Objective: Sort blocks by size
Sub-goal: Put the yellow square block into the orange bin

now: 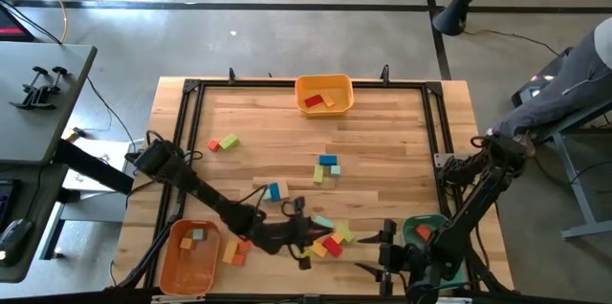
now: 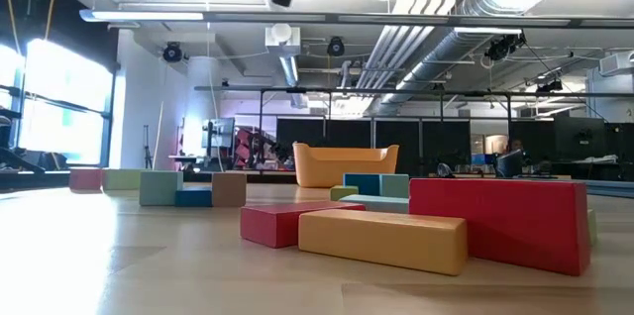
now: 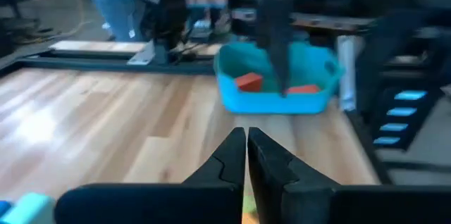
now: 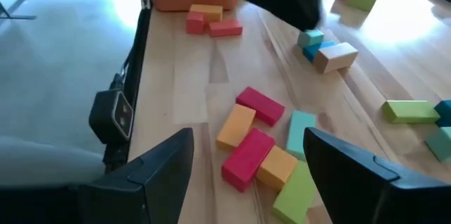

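Left hand (image 1: 304,247) well above the near bench edge, fingers pressed together, nothing between them, at the cluster of red, orange, yellow and green wooden blocks (image 4: 262,150). Right hand (image 1: 384,249) just beside the cluster, fingers spread, empty. Other blocks scattered mid wooden bench (image 1: 382,151); some in the orange plastic bin (image 1: 163,264) and teal plastic bin (image 3: 271,101).
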Action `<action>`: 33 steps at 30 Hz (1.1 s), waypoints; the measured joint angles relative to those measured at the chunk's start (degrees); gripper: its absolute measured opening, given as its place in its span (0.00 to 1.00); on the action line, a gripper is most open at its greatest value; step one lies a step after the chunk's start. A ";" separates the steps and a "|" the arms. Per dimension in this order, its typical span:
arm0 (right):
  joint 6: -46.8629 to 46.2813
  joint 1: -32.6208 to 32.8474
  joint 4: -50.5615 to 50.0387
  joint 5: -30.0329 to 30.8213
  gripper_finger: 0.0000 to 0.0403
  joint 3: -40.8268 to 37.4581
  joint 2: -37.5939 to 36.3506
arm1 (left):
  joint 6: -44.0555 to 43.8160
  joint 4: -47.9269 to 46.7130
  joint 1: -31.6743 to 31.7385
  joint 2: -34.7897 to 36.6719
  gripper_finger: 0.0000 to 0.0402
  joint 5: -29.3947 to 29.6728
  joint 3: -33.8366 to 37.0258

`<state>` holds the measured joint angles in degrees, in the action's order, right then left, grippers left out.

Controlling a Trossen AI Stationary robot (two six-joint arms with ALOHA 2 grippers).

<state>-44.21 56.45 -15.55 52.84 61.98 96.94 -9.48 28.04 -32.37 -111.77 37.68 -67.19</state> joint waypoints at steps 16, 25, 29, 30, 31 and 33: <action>-4.19 -4.47 10.32 -6.87 0.66 0.00 13.59 | -0.82 -19.26 -2.66 -0.20 0.11 -4.83 -5.58; -9.79 -6.28 10.68 -8.12 0.66 0.00 16.92 | -13.21 -28.77 -2.45 -0.52 0.10 0.06 -5.56; -9.77 -7.23 10.67 -8.38 0.66 0.00 17.19 | -14.88 -29.72 -2.33 -0.57 0.10 0.21 -5.54; -9.51 -7.38 10.67 -8.44 0.66 0.00 17.19 | -14.94 -29.65 -2.33 -0.57 0.10 0.26 -5.54; -8.90 -7.49 10.64 -8.44 0.66 0.00 17.19 | -14.95 -29.68 -2.33 -0.57 0.10 0.26 -5.54; -7.19 -7.52 10.35 -8.49 0.66 0.00 17.05 | -14.89 -29.68 -2.33 -0.57 0.10 0.26 -5.54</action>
<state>-51.40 48.93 -5.20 44.35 61.98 113.99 -24.37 -1.64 -34.70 -112.33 37.93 -72.73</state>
